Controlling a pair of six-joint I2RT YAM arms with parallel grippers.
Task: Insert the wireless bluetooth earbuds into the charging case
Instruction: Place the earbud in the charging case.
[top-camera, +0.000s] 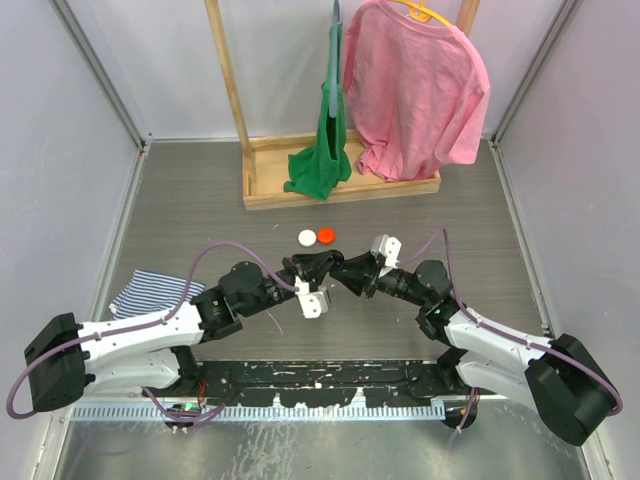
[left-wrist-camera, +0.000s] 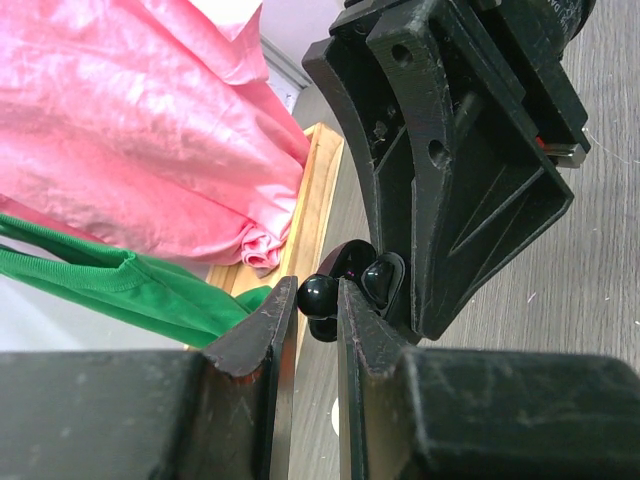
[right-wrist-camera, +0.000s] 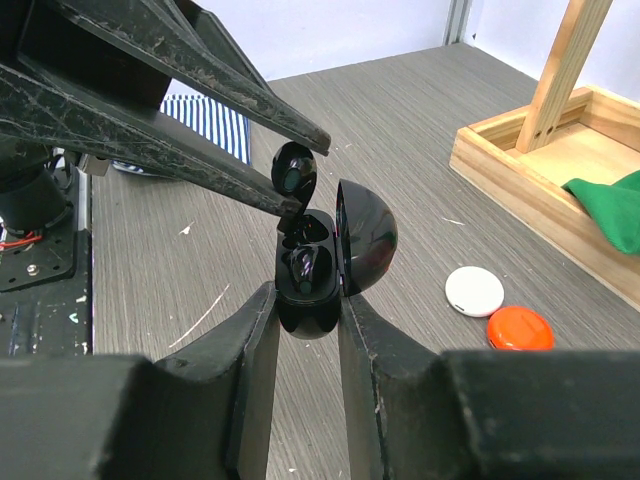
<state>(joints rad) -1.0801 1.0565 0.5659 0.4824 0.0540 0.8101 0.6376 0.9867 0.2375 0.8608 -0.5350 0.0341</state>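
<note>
Above the middle of the surface (right-wrist-camera: 420, 120), the left claw (left-wrist-camera: 312, 300) pinches a black earbud (left-wrist-camera: 318, 293) just over the open charging case (right-wrist-camera: 308, 310), which the right claw (right-wrist-camera: 305, 295) clamps. A tilted approach could jam or drop it.

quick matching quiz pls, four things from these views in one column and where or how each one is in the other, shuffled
Things:
1. earbud
2. charging case
3. white disc
4. striped cloth

States:
a. lid open, clamped in the right gripper
b. lying on the table next to the red disc
c. pinched in the left gripper, right at the case's mouth
d. lying on the table's left side

Pairs: 1-c, 2-a, 3-b, 4-d
</note>
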